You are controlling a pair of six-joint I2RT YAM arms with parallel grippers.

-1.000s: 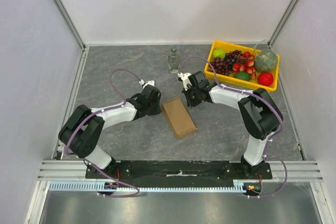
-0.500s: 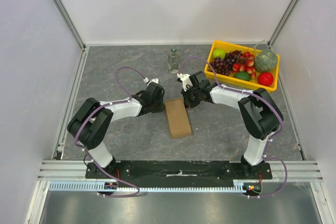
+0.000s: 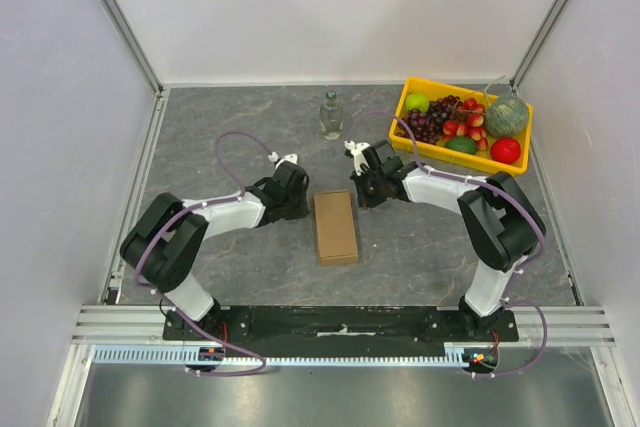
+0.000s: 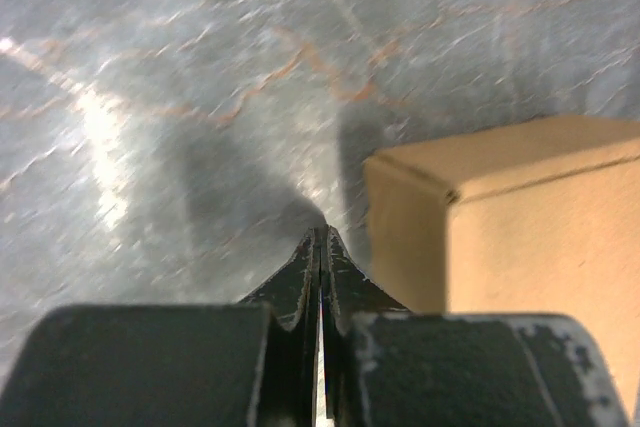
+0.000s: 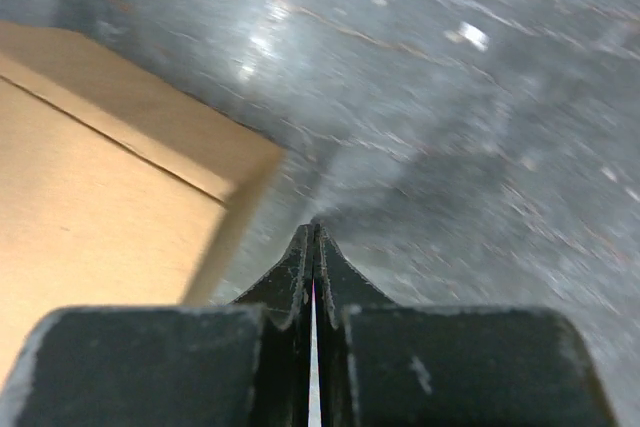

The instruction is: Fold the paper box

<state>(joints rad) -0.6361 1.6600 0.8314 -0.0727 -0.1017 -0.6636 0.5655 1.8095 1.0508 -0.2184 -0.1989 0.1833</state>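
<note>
Top external: paper box point(image 3: 335, 227) looks fully folded mid-counter, nothing left; my left gripper point(image 4: 320, 245) and right gripper point(image 5: 313, 239) pinched together, empty.

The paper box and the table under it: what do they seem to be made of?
The paper box looks like plain brown cardboard, matte: dull tan faces and creased folded edges. The table looks like grey stone or a stone-print sheet, slightly glossy: pale veins and glare spots; I cannot tell which.
</note>
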